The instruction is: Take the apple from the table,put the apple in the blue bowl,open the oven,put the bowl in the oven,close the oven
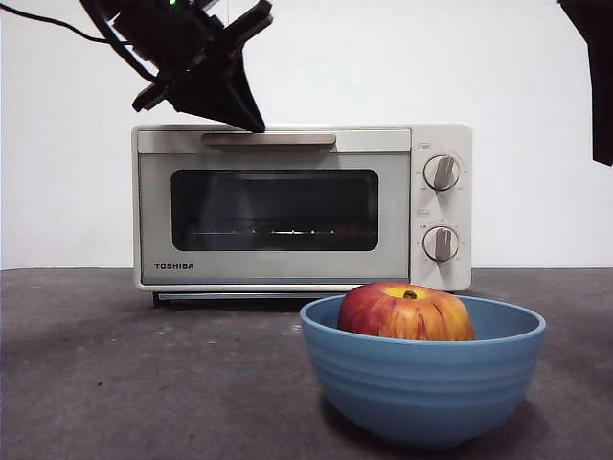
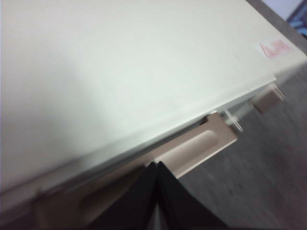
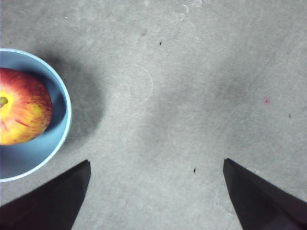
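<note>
The apple (image 1: 406, 312) sits inside the blue bowl (image 1: 422, 385), which rests on the table (image 1: 144, 383) in front of the oven (image 1: 302, 206), toward its knob side. The oven door is shut. The left gripper (image 1: 257, 123) hovers just above the oven's beige handle (image 1: 268, 140), jaws pressed together, tips pointing down at the bar. The right gripper (image 3: 156, 165) hangs over bare table beside the bowl, jaws spread wide, holding nothing.

Assessment: the handle is rigid and smooth, and the door likely hinges at its lower edge; hooking the closed tips behind the bar near its middle should pull it evenly. The bowl looks stiff and light, apple-weighted; the rim is the obvious grip point
</note>
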Controlling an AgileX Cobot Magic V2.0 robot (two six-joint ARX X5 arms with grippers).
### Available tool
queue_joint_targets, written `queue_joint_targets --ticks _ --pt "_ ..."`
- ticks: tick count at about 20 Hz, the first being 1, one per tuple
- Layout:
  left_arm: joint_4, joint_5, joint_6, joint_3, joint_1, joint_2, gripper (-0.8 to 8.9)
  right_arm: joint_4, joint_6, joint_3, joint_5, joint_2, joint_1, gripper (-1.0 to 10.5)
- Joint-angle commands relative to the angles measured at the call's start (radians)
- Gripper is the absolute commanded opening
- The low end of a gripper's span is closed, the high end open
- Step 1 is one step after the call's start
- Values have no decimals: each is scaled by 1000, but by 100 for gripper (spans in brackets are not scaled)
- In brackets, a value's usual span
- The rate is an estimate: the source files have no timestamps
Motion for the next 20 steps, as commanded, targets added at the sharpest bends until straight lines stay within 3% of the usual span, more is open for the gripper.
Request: queue_joint_targets --ticks 1,15,20 --pt "-110 -4 24 -5 -25 27 7 7 13 13 0 8 6 441" --pt "-407 -3 48 -5 -122 11 7 -33 18 13 0 9 6 441" --pt "-454 29 58 -5 -124 -46 7 -51 43 13 -89 10 6 436"
